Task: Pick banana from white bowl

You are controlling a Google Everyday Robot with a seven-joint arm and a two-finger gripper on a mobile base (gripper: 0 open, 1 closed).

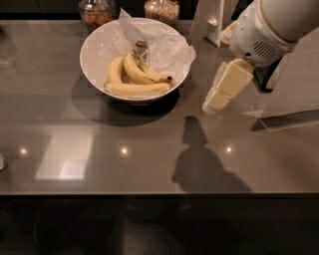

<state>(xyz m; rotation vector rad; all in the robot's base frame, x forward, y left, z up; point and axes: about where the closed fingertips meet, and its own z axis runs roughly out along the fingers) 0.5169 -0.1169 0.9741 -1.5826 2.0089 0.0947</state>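
Grey glossy table (149, 164), seen from above its near edge. The near half carries a pale rectangular reflection (65, 157) at the left and three small bright light spots. A dark shadow (199, 159) of the arm lies right of centre.

Above and just beyond that shadow hangs the gripper (215, 101), cream-coloured and slanting down to the left. It is off the table surface and holds nothing. Whether it is parted or closed cannot be told from this angle. It hangs from the white arm housing (269, 30), which enters from the far right corner. The gripper sits to the right of the white bowl (92, 47), near its rim but not touching it.

The white bowl stands left of centre in the far half of the table. Inside it lie the bananas (137, 88), yellow and joined at a dark stem that points away. One fruit lies crosswise along the near wall. Crumpled white paper (164, 42) lines the right and far side of the bowl.

Two glass jars (97, 11) stand at the far edge behind the bowl. A white upright object (205, 20) stands to their right.
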